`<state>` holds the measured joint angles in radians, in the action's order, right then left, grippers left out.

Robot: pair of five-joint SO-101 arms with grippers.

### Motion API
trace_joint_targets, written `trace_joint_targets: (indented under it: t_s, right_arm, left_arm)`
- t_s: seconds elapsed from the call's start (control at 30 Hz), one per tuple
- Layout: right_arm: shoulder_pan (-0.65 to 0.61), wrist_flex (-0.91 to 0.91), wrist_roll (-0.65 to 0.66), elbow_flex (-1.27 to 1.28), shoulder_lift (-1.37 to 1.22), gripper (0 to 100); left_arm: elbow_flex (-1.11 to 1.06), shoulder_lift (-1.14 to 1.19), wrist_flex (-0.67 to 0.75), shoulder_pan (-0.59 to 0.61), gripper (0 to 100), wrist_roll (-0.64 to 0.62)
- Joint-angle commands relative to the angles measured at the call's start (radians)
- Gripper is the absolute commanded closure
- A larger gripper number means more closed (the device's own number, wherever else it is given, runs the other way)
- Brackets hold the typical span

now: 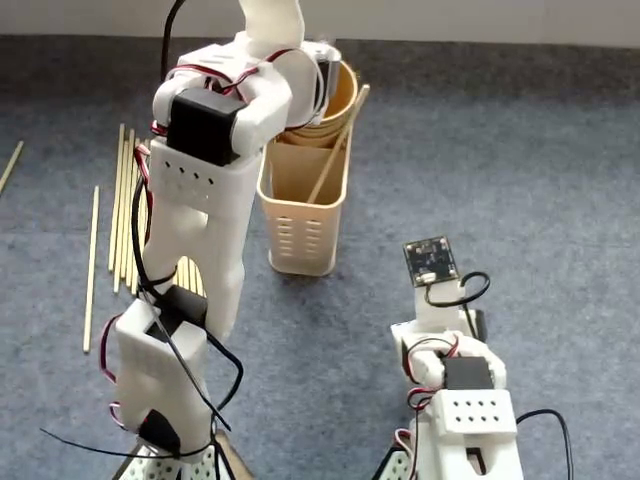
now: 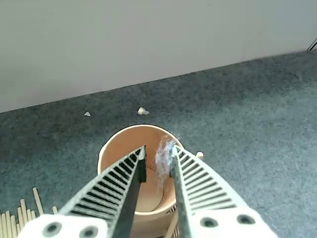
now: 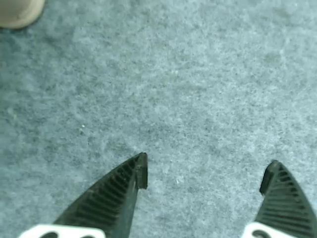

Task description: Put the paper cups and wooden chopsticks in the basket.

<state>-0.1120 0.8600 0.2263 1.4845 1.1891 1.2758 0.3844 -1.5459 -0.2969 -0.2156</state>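
A tan paper cup sits tilted in the top of the beige slotted basket. One wooden chopstick leans inside the basket. My left gripper hangs over the basket's far end. In the left wrist view that gripper is part open over the paper cup's mouth, a whitish wisp at its right fingertip. Several wooden chopsticks lie on the grey carpet to the left of the left arm, partly hidden by it. My right gripper is open over bare carpet, nothing between its fingers.
A single chopstick lies apart at the left, and another at the far left edge. The right arm stands near the front, right of the basket. Open carpet lies to the right. A wall runs behind the basket.
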Motion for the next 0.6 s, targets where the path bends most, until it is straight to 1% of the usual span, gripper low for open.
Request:
trace_joint_targets:
  t_s: [0.0, 0.23, 0.33, 0.43, 0.5, 0.57]
  right_arm:
    - [-0.01, -0.015, 0.008, -0.004, 0.01, 64.1]
    - [-0.01, -0.015, 0.008, -0.004, 0.01, 64.1]
    - [-0.01, -0.015, 0.008, -0.004, 0.01, 64.1]
    - [-0.012, -0.015, 0.008, -0.004, 0.01, 64.1]
    - [-0.015, -0.015, 0.008, -0.004, 0.01, 64.1]
    - [-0.022, -0.015, 0.008, 0.007, 0.012, 64.1]
  left_arm:
    - [0.053, -0.012, -0.002, 0.015, 89, 0.002]
    - [0.062, -0.005, 0.006, 0.061, 88, 0.006]
    - [0.059, -0.005, 0.008, 0.062, 88, 0.075]
    - [0.047, -0.001, 0.075, 0.012, 88, 0.094]
    - [0.002, 0.022, 0.153, -0.031, 89, 0.095]
    - [-0.025, 0.051, 0.199, -0.033, 89, 0.095]
